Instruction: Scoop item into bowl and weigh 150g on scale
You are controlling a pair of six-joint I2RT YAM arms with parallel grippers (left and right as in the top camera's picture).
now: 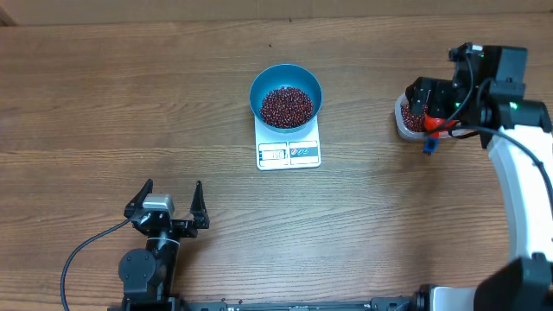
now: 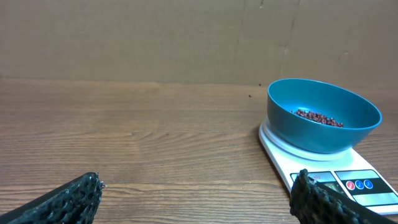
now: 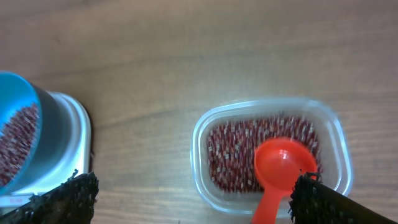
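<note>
Right gripper: black knurled fingers spread wide, empty, straddling the tub from above.
Left gripper: fingers apart, holding nothing, low by the near edge, well apart from the scale.
Tub: clear plastic, rounded rectangle, part-filled; red plastic scoop lying inside.
Bowl: round, smooth, blue, sitting on the flat white scale mid-table.
Beans: tiny maroon ovals heaped in the bowl.
Room: bare wood-grain table between scale and tub.

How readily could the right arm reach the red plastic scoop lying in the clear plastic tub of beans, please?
Probably yes, readily: the right gripper hangs open directly above the clear tub, the red scoop lies uncovered on the maroon beans, and nothing stands between them.
</note>
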